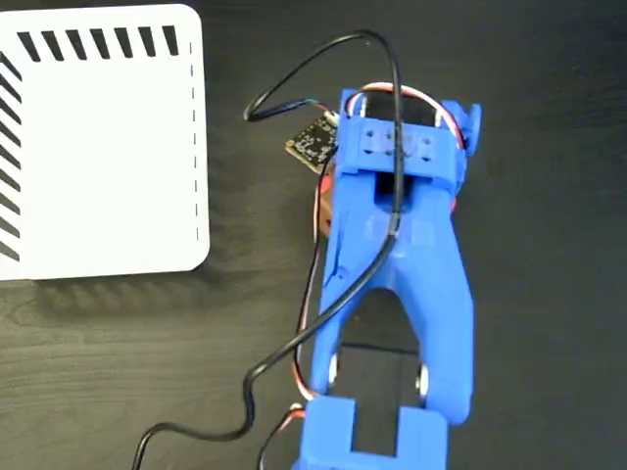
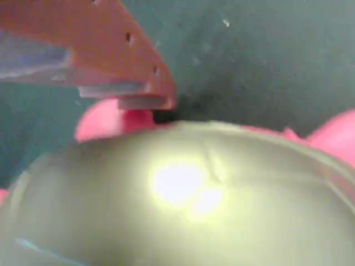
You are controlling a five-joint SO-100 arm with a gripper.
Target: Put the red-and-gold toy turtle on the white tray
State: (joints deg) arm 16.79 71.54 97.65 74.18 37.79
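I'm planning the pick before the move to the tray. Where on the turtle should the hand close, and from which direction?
Judging from the wrist view, come from above and close across the sides of the turtle, low on its shell. The dome is smooth, glossy and rounded, so a grip high up would probably slip off. One finger already sits beside it, near a red foot.

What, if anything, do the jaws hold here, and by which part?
It cannot be told. In the wrist view, one red finger lies beside the toy turtle shell; the other is unseen.
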